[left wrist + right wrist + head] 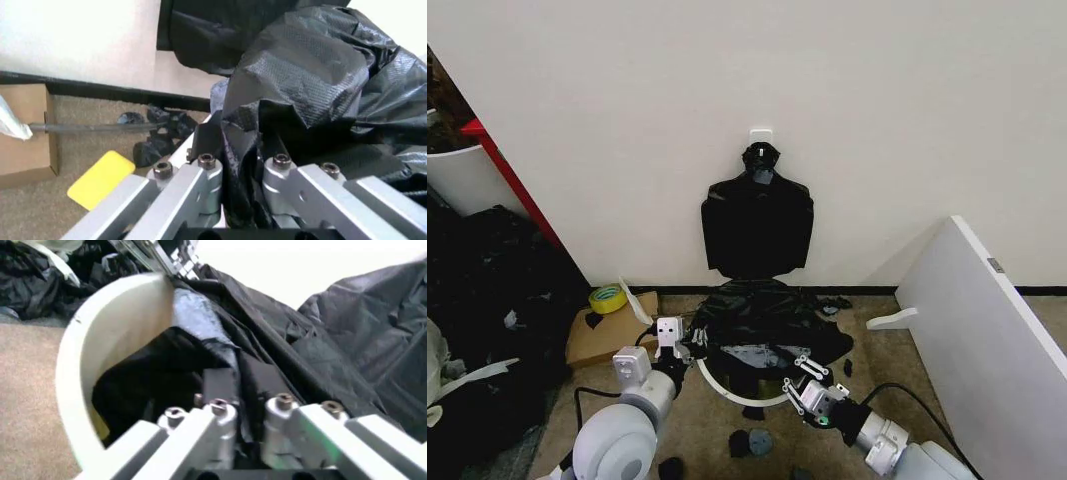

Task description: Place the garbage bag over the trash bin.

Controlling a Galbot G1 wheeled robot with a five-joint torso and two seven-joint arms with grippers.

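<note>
Both grippers, L (695,341) & R (805,371), clamped on garbage bag (767,320) edges, film draped over trash bin (727,388) between them.

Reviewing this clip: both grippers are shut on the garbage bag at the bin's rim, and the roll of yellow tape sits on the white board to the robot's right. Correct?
Not quite. The head view shows the roll of yellow tape on the cardboard box to the robot's left, not on the white board. The rest holds: left gripper and right gripper are shut on the garbage bag at the trash bin rim.
</note>
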